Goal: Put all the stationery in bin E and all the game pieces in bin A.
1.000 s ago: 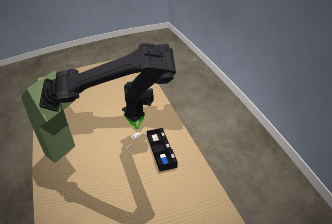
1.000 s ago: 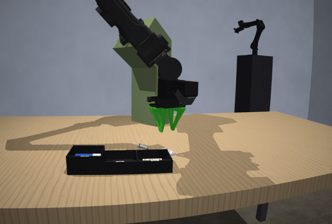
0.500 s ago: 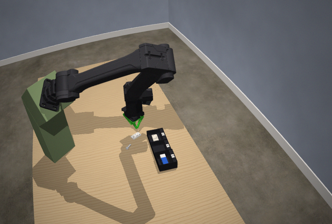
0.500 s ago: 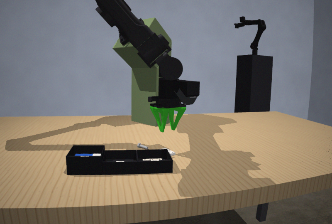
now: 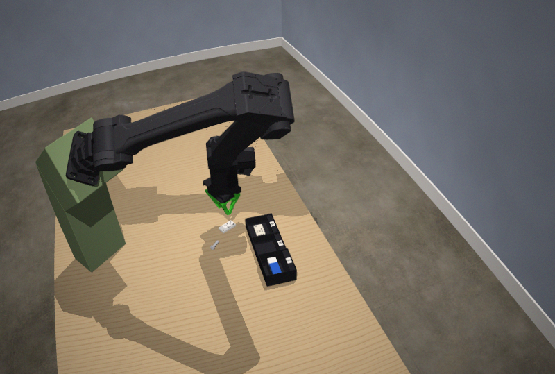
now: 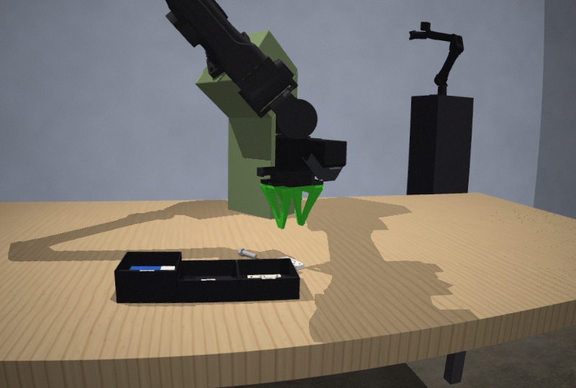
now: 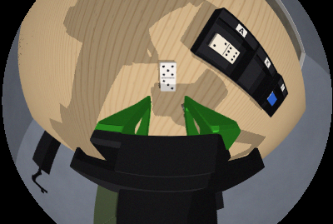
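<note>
Green fingers on the pincer [image 5: 228, 213] [image 6: 291, 226] [image 7: 167, 97] stand partway apart with nothing between them — likely spaced to straddle the white domino [image 5: 227, 225] [image 6: 295, 263] [image 7: 167, 77] lying flat below and just ahead. Near that, the bolt [image 5: 215, 244] [image 6: 247, 253] rests on the wood, presumably meant to stay. Beyond, 3 joined black bins: A [image 5: 248, 225] [image 6: 297, 286] [image 7: 200, 46] already has 1 cream domino [image 5: 259, 229] [image 6: 264, 276] [image 7: 224, 48], and the far end bin [image 5: 281, 279] [image 6: 146, 286] [image 7: 272, 112] a blue-and-white block [image 5: 274, 266] [image 6: 152, 268] [image 7: 271, 98] — probably an eraser, sorted as stationery.
</note>
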Controlling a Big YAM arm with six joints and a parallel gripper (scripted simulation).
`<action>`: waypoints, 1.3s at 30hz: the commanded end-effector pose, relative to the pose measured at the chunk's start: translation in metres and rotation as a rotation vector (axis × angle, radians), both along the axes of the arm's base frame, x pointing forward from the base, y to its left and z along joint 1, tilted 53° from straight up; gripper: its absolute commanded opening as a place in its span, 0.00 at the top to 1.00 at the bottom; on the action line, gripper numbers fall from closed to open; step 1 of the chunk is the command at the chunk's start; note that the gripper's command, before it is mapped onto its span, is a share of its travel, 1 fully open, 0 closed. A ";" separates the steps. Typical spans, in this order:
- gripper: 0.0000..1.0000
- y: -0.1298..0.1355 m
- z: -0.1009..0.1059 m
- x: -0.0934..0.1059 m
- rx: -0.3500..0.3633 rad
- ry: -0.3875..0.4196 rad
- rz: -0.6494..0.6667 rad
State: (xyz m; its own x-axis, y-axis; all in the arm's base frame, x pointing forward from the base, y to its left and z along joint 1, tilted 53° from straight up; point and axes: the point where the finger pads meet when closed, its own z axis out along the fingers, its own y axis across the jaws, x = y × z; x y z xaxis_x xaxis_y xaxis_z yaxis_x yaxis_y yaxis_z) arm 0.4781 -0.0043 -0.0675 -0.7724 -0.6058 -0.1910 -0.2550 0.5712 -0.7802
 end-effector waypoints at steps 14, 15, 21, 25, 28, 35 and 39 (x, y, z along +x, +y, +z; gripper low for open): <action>0.60 -0.018 -0.018 0.014 -0.004 0.002 0.002; 0.60 -0.020 -0.020 0.015 -0.004 0.003 0.002; 0.60 -0.036 -0.034 0.028 -0.004 0.003 0.002; 0.60 -0.038 -0.036 0.031 -0.005 0.003 0.002; 0.60 -0.024 -0.023 0.033 -0.004 -0.011 0.026; 0.60 -0.027 -0.039 0.030 -0.011 0.027 0.019; 0.60 -0.039 -0.039 0.037 -0.005 0.003 0.002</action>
